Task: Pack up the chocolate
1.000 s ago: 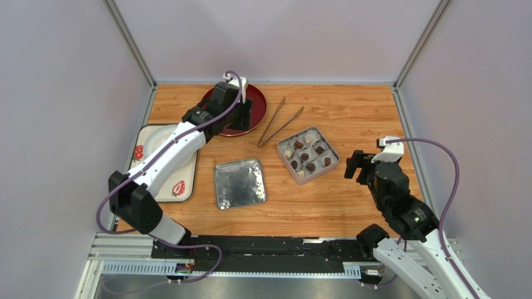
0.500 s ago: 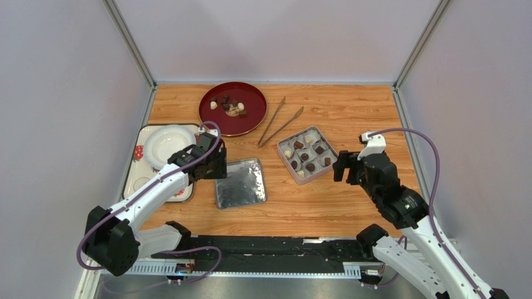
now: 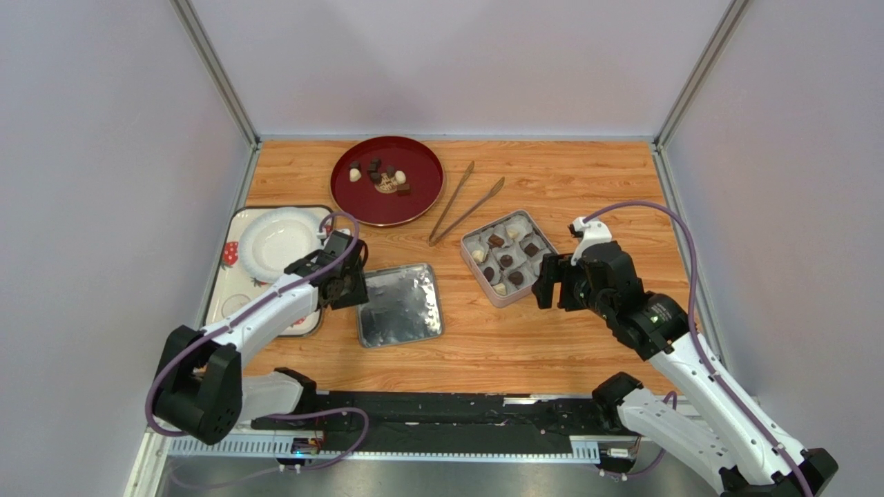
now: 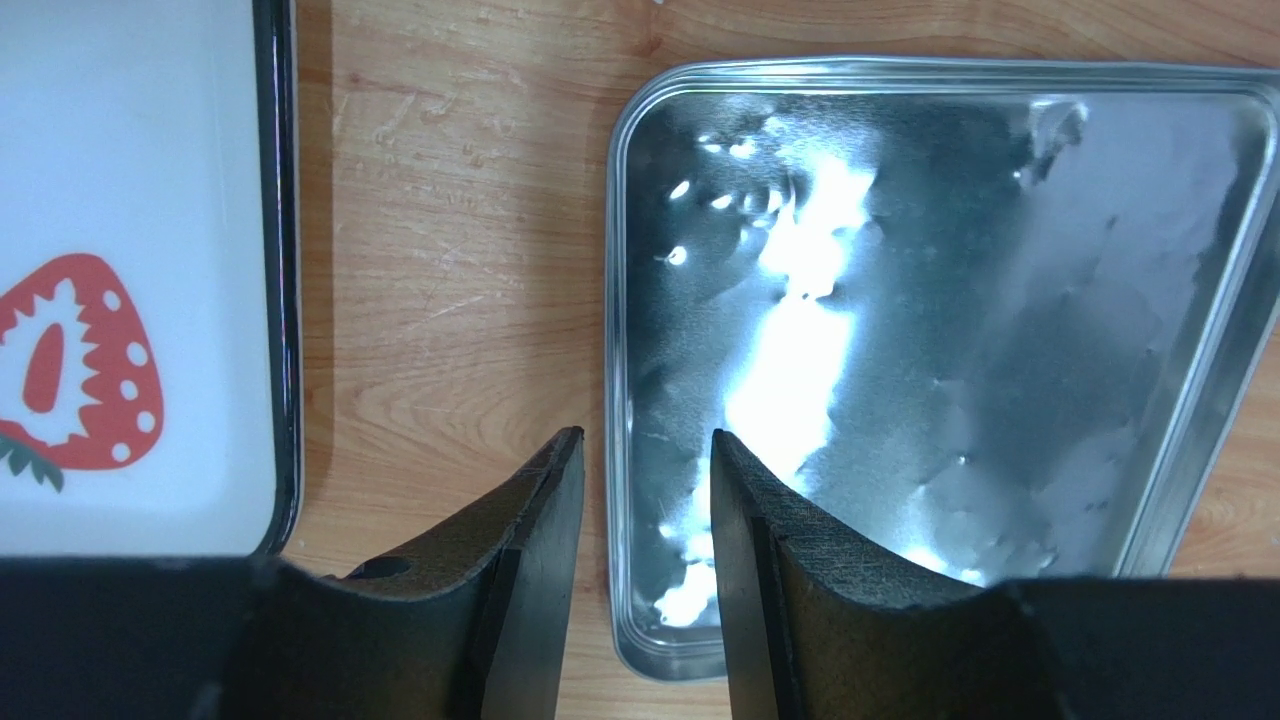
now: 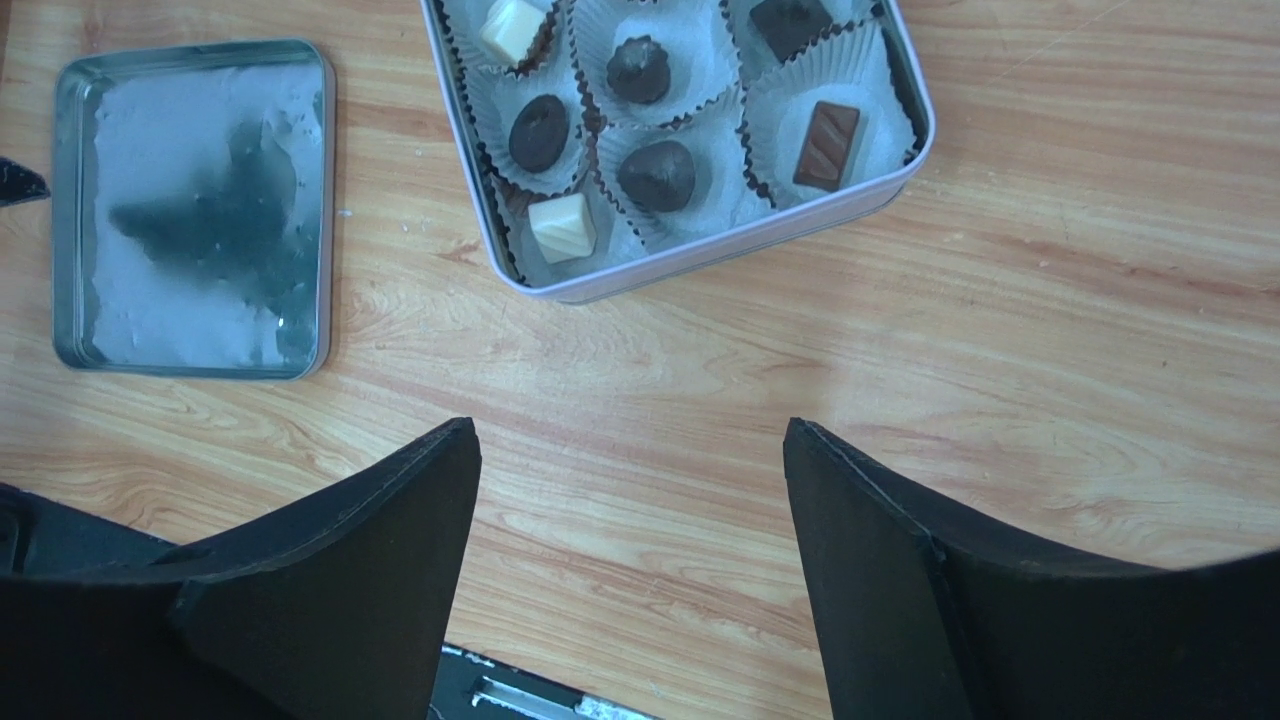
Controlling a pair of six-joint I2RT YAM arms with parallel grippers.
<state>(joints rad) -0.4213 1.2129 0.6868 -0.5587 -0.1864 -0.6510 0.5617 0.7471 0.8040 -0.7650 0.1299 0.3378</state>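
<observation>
From above, the chocolate (image 3: 504, 259) was small blocky and rounded pieces, mostly dark brown with a few cream, most of it in a square metal tin (image 3: 540, 237) just ahead of the right gripper (image 3: 545, 282), whose jaws stood wide apart. A few more pieces lay on a glossy round red plate (image 3: 416, 201), far ahead of the left gripper (image 3: 348, 287). Metal tongs (image 3: 465, 202) lay between plate and tin. The left gripper hung at the left edge of a flat, shiny lid (image 3: 401, 303), with a white strawberry-printed tray (image 3: 223, 286) on its other side, carrying a white dish (image 3: 280, 236). All stood on a wood-grain table (image 3: 581, 176). In the left wrist view the dark, textured fingers (image 4: 526, 578) stood slightly parted on either side of the lid's raised left rim; I could not tell whether they touched it. The lid was dented and empty. In the right wrist view the tin sat straight ahead of the spread fingers (image 5: 376, 563), each piece in a pleated white paper cup (image 5: 706, 188): dark domes, two cream cubes and a brown bar (image 5: 830, 144).
</observation>
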